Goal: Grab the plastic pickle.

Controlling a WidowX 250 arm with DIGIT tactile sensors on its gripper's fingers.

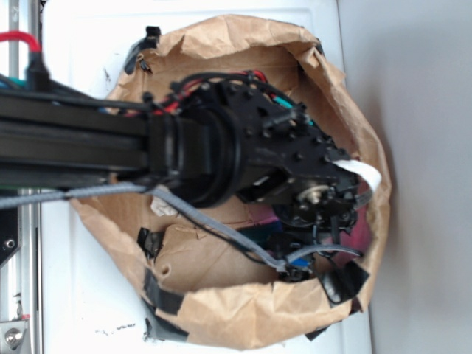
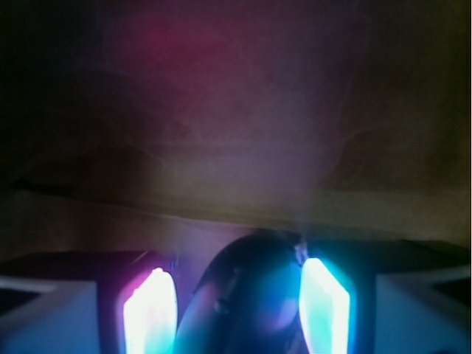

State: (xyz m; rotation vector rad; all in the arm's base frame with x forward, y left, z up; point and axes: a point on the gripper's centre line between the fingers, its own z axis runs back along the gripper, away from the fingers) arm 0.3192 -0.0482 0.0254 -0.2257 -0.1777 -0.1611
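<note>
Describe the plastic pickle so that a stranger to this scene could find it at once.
Find the brown paper bag on the white table, then the robot's hand reaching inside. In the wrist view, the pickle is the dark, glossy rounded shape between the two glowing fingers, unlike the dull creased paper behind.

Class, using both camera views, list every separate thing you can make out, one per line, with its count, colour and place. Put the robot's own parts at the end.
Crumpled brown paper bag: one, brown, rolled open on the white surface, patched with tape.
Black tape strips: several, black, along the bag's rim.
White flat surface: one, white, under the bag.
Smooth dark rounded object: one, dark and glossy, lying between the jaws in the wrist view; its colour is hard to judge under the glow, probably the plastic pickle.
Robot arm: one, black, reaching from the left into the bag.
Gripper: one, glowing finger pads on either side of the rounded object; whether they touch it is unclear.
</note>
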